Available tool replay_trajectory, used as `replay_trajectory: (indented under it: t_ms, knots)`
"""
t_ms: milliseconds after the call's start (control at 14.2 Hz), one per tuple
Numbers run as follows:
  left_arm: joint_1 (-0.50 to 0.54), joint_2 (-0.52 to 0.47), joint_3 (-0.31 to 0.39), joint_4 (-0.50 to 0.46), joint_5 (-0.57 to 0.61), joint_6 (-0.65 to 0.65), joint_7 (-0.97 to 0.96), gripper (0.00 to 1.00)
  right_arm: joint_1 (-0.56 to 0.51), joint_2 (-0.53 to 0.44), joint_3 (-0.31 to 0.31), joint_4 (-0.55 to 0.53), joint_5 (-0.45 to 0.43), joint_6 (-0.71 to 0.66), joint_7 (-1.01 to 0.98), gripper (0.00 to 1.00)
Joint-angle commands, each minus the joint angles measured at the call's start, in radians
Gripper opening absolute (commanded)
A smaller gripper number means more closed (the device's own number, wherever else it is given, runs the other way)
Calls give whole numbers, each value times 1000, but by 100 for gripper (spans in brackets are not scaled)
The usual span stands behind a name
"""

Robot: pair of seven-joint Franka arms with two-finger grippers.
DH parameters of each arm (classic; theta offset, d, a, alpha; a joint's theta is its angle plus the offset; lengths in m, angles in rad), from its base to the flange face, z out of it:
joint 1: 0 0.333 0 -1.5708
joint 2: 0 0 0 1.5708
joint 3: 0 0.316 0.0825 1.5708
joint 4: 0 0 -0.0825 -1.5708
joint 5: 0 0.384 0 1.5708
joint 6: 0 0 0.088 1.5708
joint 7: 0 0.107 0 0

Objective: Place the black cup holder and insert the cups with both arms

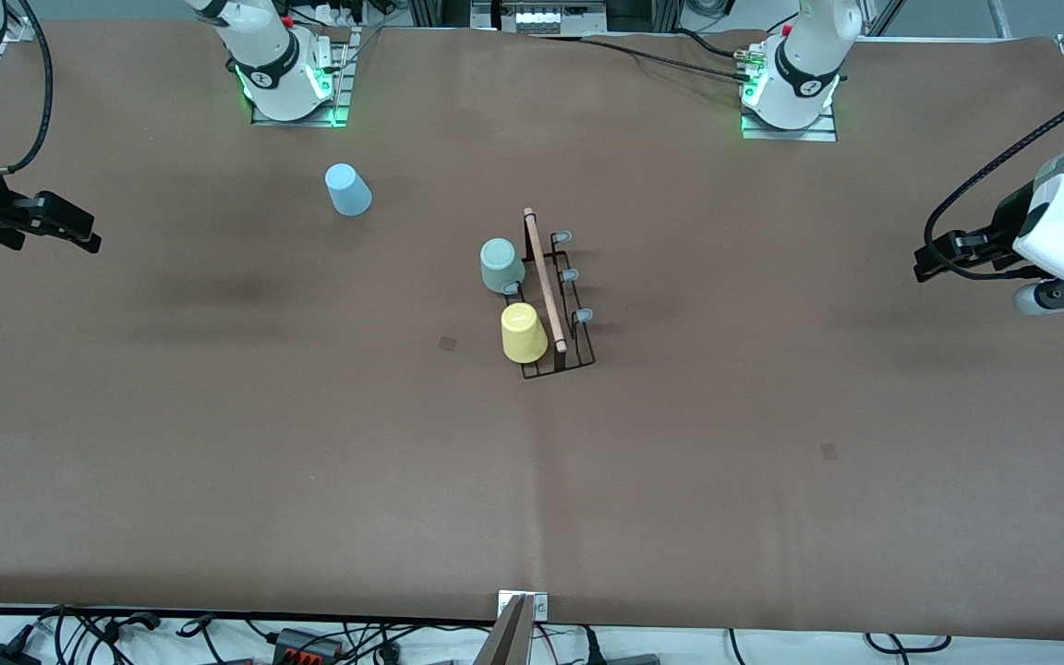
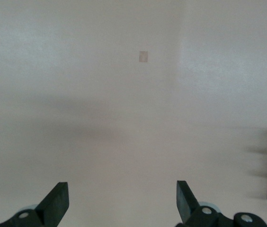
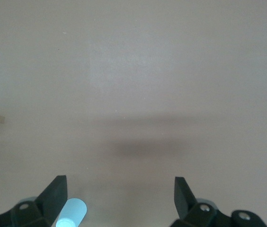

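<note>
Both claws, left claw (image 1: 922,261) and right claw (image 1: 89,238), hang wide open and empty over the desk (image 1: 772,508); one black cup holder (image 1: 558,305) carries two cups, mint (image 1: 501,264) and yellow (image 1: 523,332); one blue cup (image 1: 347,189) stands apart

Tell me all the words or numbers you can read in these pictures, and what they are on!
There are none that can be read.
Round black mark on the right arm's base: too small to read.
Round black mark on the left arm's base: too small to read.
The cups and the black cup holder carry no writing.
</note>
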Motion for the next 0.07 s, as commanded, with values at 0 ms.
replay_trajectory:
  t_ms: [0]
  knots:
    - [8,-23,-2,-14,-24,-7,1,100,-15,-33,14,-16,-8,-10,-12,100]
